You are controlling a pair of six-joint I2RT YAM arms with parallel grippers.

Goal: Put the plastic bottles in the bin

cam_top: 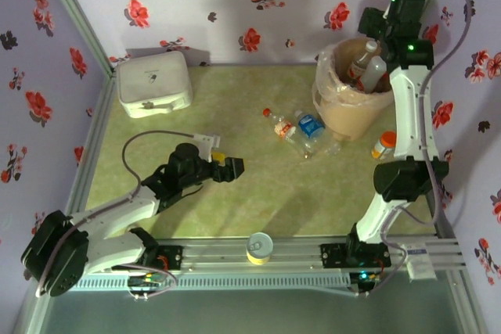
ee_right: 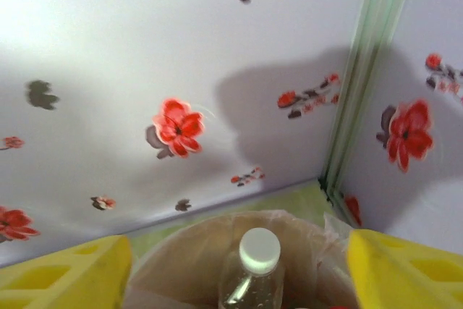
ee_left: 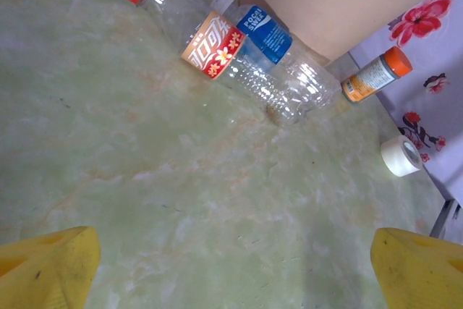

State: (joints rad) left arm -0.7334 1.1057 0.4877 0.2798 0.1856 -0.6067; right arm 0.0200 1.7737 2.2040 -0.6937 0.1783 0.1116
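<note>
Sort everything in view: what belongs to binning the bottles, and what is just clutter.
Job:
- red-cap bottle, lying by the bin
- blue-label bottle, beside it
- binned bottles
- bin

Clutter:
- white box
- orange-capped vial
- yellow tin
- tape roll

White rounded rectangular box (cam_top: 154, 84) sits in the far left corner of the green marbled tabletop (cam_top: 258, 193), by the walls. Short orange-capped vial (cam_top: 383, 145) stands on the right side. Small white tape roll (ee_left: 401, 155) lies near it. Round yellow-rimmed tin (cam_top: 260, 247) sits mid near edge. Pale flower-print walls (cam_top: 235, 5) surround the table.
</note>
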